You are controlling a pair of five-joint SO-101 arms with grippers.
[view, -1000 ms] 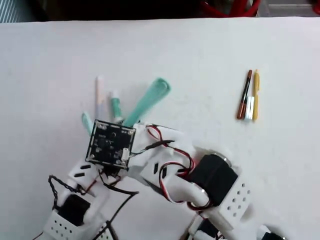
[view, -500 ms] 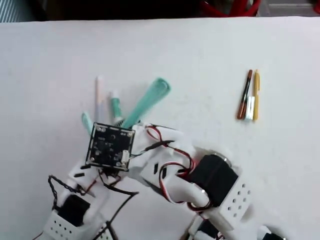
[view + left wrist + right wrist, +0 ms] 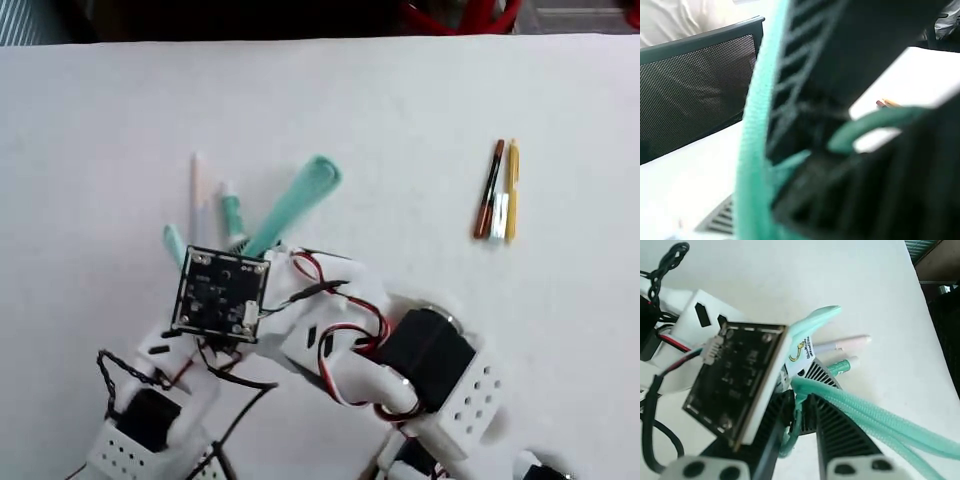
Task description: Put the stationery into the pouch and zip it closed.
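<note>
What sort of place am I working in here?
Probably an office or a lab bench: a white table, a black mesh chair standing beyond its edge, and pens lying on the tabletop.

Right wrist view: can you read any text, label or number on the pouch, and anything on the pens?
White tag on the pouch: small dark print beside a yellow mark, too small to read.
Pens in the high view: no readable print.

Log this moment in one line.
pouch: in right pincer | pink pen, green marker: beside it | brown pen, yellow pen: apart, on table
</note>
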